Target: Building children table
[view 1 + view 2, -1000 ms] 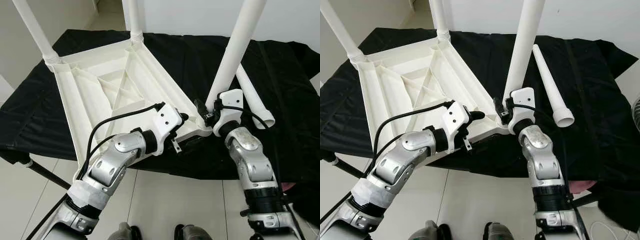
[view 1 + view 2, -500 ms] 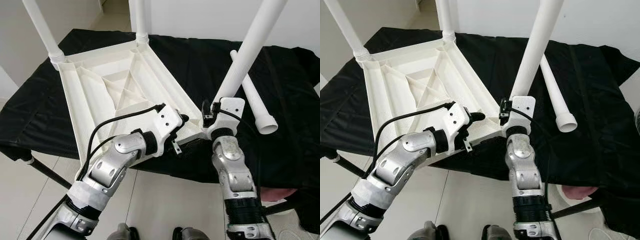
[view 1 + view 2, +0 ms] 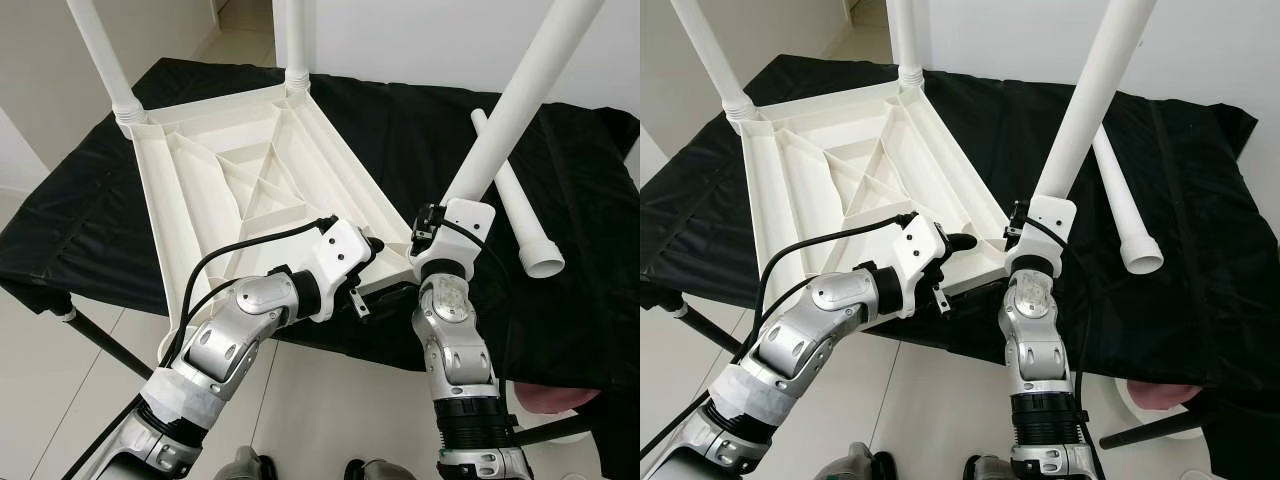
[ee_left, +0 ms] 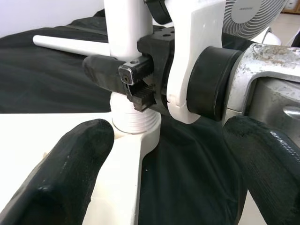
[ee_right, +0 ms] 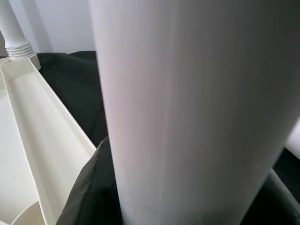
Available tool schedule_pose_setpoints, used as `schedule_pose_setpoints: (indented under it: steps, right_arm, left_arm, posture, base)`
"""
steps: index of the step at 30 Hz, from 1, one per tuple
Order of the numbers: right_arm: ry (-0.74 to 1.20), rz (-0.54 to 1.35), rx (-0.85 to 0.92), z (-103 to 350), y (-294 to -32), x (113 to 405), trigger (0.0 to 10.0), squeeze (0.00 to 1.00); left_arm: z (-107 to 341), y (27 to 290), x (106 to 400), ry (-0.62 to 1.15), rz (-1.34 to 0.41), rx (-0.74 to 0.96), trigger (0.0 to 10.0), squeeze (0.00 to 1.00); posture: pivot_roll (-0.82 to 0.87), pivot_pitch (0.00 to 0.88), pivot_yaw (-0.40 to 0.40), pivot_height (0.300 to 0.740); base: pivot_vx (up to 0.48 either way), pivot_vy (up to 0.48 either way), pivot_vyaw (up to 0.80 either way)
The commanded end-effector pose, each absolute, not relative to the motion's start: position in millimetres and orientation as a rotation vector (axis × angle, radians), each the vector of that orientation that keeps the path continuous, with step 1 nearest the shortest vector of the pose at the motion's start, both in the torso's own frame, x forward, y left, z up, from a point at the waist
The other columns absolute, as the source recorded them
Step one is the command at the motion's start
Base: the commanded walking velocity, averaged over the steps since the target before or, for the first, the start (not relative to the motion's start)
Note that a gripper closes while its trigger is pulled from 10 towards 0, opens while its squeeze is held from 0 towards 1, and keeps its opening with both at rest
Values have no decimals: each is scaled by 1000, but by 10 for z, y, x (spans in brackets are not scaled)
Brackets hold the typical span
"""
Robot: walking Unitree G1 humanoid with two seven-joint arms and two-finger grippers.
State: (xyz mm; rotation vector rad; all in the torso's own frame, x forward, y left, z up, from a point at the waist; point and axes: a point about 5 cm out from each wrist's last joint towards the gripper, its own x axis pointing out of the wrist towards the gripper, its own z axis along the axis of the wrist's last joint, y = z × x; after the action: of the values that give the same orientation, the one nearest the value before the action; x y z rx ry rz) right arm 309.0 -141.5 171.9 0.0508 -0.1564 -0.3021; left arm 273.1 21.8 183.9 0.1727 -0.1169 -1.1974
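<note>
At the near corner of the upturned table, the right gripper [image 4: 136, 82] is clamped on the base of a white leg [image 3: 1080, 115], just above the threaded collar where it enters the corner socket; the leg stands tilted, leaning away to the right. Left gripper [image 3: 958, 243] sits w/ fingers [image 4: 70, 164] spread apart, straddling the table frame [image 3: 255, 185] edge beside that socket, prob. steadying it. Frame lies underside-up on the black cloth [image 3: 420, 130] over the tabletop, near edge overhanging; two more legs [image 3: 100, 55] already stand at the far corners. Fourth leg [image 3: 515, 205] lies loose on the cloth, right of the work. Judgement: hollow plastic, light, stiff, smooth, so slippery. Grip low near the collar, not high up, or leverage will cross the thread.
</note>
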Motion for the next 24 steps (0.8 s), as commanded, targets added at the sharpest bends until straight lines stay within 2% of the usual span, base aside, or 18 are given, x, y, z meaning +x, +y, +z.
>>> schedule_pose_setpoints:
  steps: [1,3,4,6,20,21,22,23,24]
  right_arm:
    - [-41,-369,61,1474,-1508,3049,10000,0]
    - [-53,-366,58,1489,-1515,3055,10000,0]
    - [-69,-349,54,1505,-1515,3064,10000,961]
    - [-83,-333,54,1518,-1510,3071,10000,1000]
    - [-148,-203,29,1591,-1537,3146,10000,1000]
    - [-162,-122,19,1613,-1546,3180,10000,0]
    - [-162,-122,19,1613,-1546,3180,10000,0]
    - [-153,-5,8,1618,-1597,3230,10000,0]
    - [-153,-5,8,1618,-1597,3230,10000,0]
  left_arm:
    - [1844,203,2680,-129,-1234,189,10000,0]
    - [1845,203,2679,-130,-1234,188,10000,0]
    - [1843,200,2679,-130,-1234,187,10000,0]
    - [1842,196,2678,-131,-1233,186,10000,0]
    - [1850,168,2668,-136,-1233,176,10000,0]
    - [1855,160,2666,-138,-1232,173,10000,0]
    - [1855,160,2666,-138,-1232,173,10000,0]
    - [1859,141,2655,-134,-1229,168,10000,0]
    - [1859,141,2655,-134,-1229,168,10000,0]
  posture:
    - [-99,45,22,740]
    - [-99,45,22,740]
    - [-103,37,20,740]
    - [-103,37,20,740]
    - [-105,29,20,740]
    - [-105,29,20,740]
    - [-105,29,20,740]
    - [-105,41,20,740]
    - [-105,41,20,740]
  base:
    - [0,0,0]
    - [0,0,0]
    - [0,0,0]
    - [0,0,0]
    - [0,0,0]
    - [0,0,0]
    - [0,0,0]
    - [0,0,0]
    - [0,0,0]
